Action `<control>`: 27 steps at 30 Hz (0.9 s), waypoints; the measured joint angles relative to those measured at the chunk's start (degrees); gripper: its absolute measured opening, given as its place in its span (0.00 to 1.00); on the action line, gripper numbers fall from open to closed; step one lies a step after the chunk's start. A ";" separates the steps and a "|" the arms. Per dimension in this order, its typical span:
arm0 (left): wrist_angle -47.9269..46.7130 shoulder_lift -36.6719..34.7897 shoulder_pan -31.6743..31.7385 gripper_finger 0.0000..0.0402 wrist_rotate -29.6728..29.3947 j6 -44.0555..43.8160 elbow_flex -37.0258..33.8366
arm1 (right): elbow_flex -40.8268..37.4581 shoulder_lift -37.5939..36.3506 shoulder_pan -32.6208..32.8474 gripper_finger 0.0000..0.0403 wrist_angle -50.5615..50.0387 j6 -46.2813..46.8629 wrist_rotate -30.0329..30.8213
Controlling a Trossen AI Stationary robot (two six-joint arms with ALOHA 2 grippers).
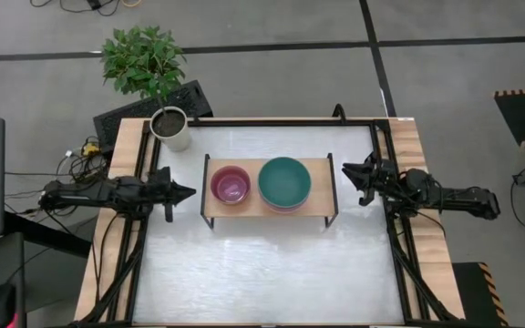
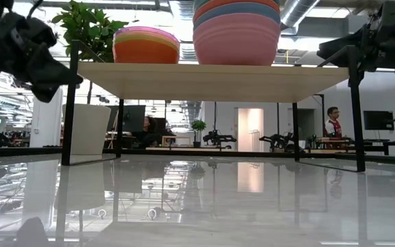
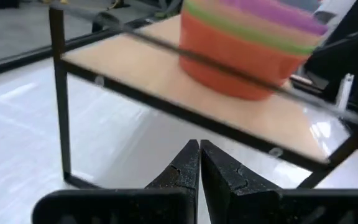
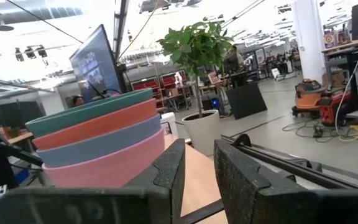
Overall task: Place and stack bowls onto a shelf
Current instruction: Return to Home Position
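The shelf (image 1: 322, 187) stands mid-table, a wooden board on black legs. Two stacks of bowls rest on the board. The small stack (image 1: 231, 185) has a purple bowl on top and an orange one at the bottom (image 3: 241, 56). The large stack (image 1: 284, 182) runs teal, red, blue and pink from top to bottom (image 4: 98, 146). My left gripper (image 1: 188, 192) is shut and hovers off the shelf's left end, level with the board (image 3: 199, 152). My right gripper (image 1: 352, 178) is open off the shelf's right end, facing the large stack (image 4: 199, 165). Neither touches anything.
A white plant pot (image 1: 171, 128) with a green plant stands at the table's far left corner. Black frame rails run along the table's left and right sides (image 1: 399, 246). The pale table surface (image 1: 262, 269) stretches in front of the shelf. A person shows in the room beyond (image 2: 332, 123).
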 joint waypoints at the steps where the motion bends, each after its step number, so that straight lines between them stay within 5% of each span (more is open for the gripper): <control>1: 0.36 0.00 0.04 0.00 -0.11 -0.20 -0.63 | 0.00 0.00 0.11 0.28 -0.02 0.02 0.00; 14: 7.35 -0.02 0.04 0.00 17.04 -0.87 -2.76 | -0.04 0.04 0.04 0.28 -1.43 -3.04 2.44; 20: 7.35 0.01 0.04 0.00 11.02 -0.17 -2.74 | -0.04 0.04 0.04 0.28 -7.69 -3.48 3.26; 27: 7.14 0.02 0.02 0.00 16.21 -0.52 -2.74 | -0.07 0.04 0.04 0.28 -9.71 -2.43 3.23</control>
